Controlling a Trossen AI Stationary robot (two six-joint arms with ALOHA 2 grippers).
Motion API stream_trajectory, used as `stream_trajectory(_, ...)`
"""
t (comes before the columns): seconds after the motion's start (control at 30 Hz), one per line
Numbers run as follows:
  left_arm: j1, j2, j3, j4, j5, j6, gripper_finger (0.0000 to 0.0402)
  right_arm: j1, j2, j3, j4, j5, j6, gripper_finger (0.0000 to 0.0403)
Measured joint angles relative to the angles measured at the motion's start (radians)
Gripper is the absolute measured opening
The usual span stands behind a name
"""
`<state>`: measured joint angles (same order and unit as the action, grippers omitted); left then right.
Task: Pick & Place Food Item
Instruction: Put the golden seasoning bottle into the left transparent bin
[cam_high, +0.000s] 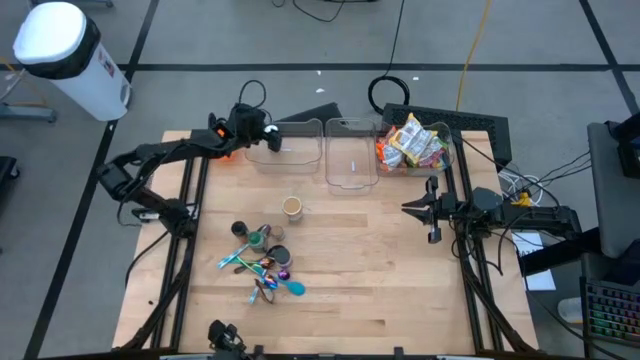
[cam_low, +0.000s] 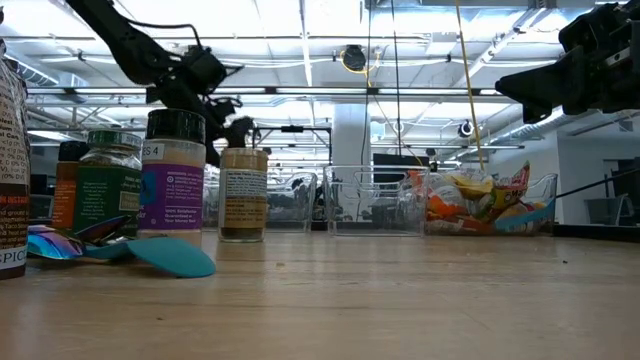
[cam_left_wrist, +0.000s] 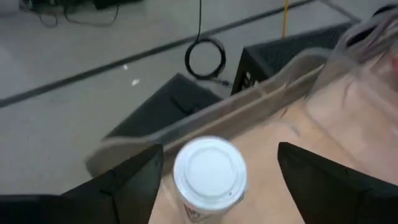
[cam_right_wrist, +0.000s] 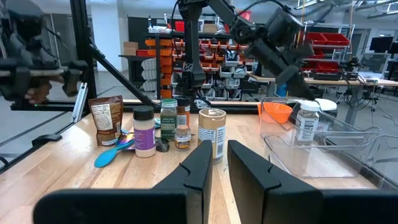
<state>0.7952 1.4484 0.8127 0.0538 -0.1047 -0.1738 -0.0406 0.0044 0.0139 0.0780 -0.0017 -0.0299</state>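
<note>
A small jar with a white lid (cam_left_wrist: 209, 171) stands upright on its base inside the far-left clear bin (cam_high: 300, 150); the right wrist view also shows the jar (cam_right_wrist: 308, 121). My left gripper (cam_high: 266, 132) hangs just above it, open. One finger (cam_left_wrist: 134, 177) stands on either side of the lid, and both are clear of it. My right gripper (cam_right_wrist: 217, 163) waits shut at the table's right side, pointing level toward the left, with nothing in it.
A second clear bin (cam_high: 350, 160) sits beside the first. A third (cam_high: 412, 145) holds several food packets. A gold-lidded jar (cam_high: 292, 208) stands mid-table, with a cluster of spice jars and coloured spoons (cam_high: 265, 258) nearer. An orange bowl (cam_right_wrist: 275, 112) sits left of the bins.
</note>
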Motion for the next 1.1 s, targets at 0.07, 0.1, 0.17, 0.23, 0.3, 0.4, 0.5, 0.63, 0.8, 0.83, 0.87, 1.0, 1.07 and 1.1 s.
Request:
stream_trajectory(0.07,0.0,-0.037,0.0,0.0,0.0,0.02,0.0329,0.0,0.0,0.0,0.0,0.0,0.0,0.0043)
stream_trajectory(0.1,-0.001,-0.058,0.0,-0.001,0.0,0.023,0.033,0.0,0.0,0.0,0.0,0.0,0.0,0.0043)
stream_trajectory(0.17,-0.011,-0.098,0.0,-0.001,0.001,0.012,0.033,0.0,0.0,0.0,0.0,0.0,0.0,0.0043)
stream_trajectory(0.23,-0.034,-0.139,0.0,-0.002,0.002,-0.012,0.033,0.0,0.0,0.0,0.0,0.0,0.0,0.0043)
stream_trajectory(0.3,-0.061,-0.18,0.0,-0.002,0.034,-0.023,0.033,0.0,0.0,0.0,0.0,0.0,0.0,0.0043)
stream_trajectory(0.4,-0.123,-0.233,0.0,0.001,0.126,-0.017,0.0326,0.0,0.0,0.0,0.0,0.0,0.0,0.0043)
stream_trajectory(0.5,-0.217,-0.271,0.0,0.001,0.245,0.044,0.0319,0.0,0.0,0.0,0.0,0.0,0.0,0.0043)
stream_trajectory(0.63,-0.366,-0.28,0.0,0.001,0.279,0.116,0.0309,0.0,0.0,0.0,0.0,0.0,0.0,0.0043)
stream_trajectory(0.8,-0.501,-0.27,0.0,-0.006,0.332,0.124,0.0311,0.0,0.0,0.0,0.0,0.0,0.0,0.0043)
stream_trajectory(0.83,-0.523,-0.266,0.0,-0.008,0.351,0.127,0.0312,0.0,0.0,0.0,0.0,0.0,0.0,0.0043)
stream_trajectory(0.87,-0.543,-0.263,0.0,-0.003,0.366,0.128,0.0314,0.0,0.0,0.0,0.0,0.0,0.0,0.0043)
stream_trajectory(1.0,-0.629,-0.248,0.005,0.03,0.315,0.098,0.032,0.0,0.0,0.0,0.0,0.0,0.0,0.0043)
stream_trajectory(1.07,-0.683,-0.227,0.033,-0.022,0.236,0.096,0.0327,0.0,0.0,0.0,0.0,0.0,0.0,0.0043)
stream_trajectory(1.1,-0.708,-0.216,0.053,-0.076,0.19,0.107,0.0331,0.0,0.0,0.0,0.0,0.0,0.0,0.0043)
